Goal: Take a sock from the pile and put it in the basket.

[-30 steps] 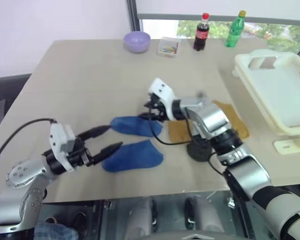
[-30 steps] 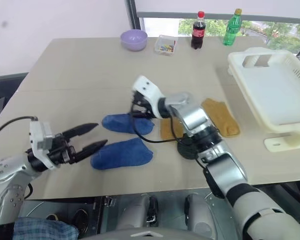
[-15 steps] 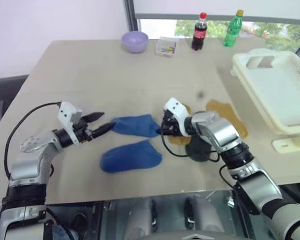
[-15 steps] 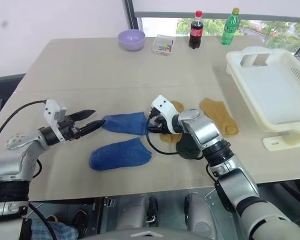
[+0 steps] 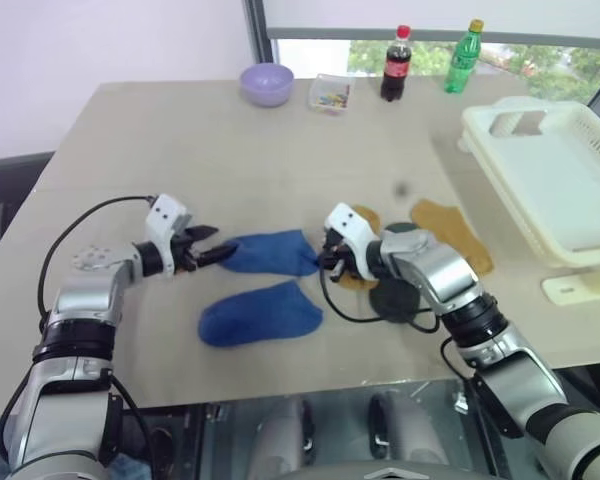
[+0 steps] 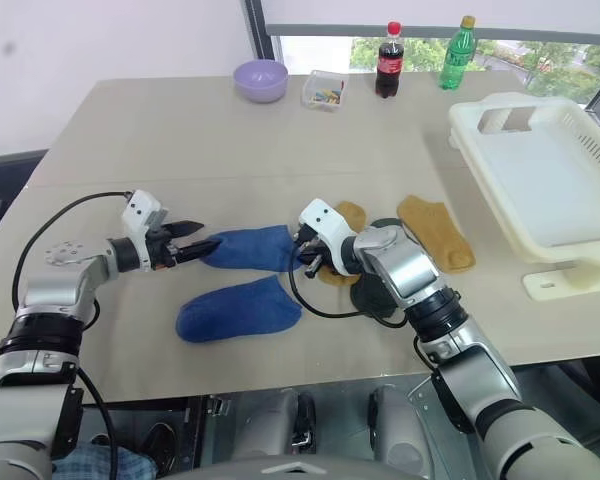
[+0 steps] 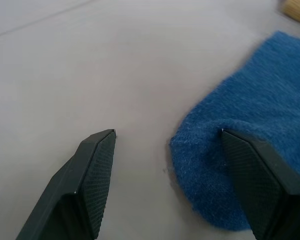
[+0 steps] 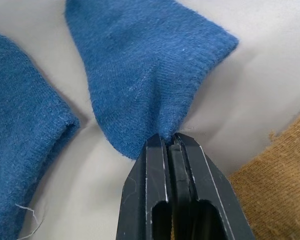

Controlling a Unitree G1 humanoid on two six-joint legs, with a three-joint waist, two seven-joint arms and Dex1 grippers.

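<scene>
Left gripper (image 7: 167, 145) low over the table (image 5: 180, 140), fingers (image 7: 92, 165) apart, one pad resting on the near end of the upper blue sock (image 5: 275, 252), seemingly to grasp it. Second blue sock (image 5: 260, 313) flat just nearer than the upper blue sock. Right gripper (image 8: 171, 142) at the upper blue sock's other end, clamped together on a pinch of its edge, likely for lifting. Mustard socks (image 5: 455, 232) and a dark one (image 5: 400, 298) right of it. Basket (image 5: 555, 170) farther right, well apart, no sock in it.
</scene>
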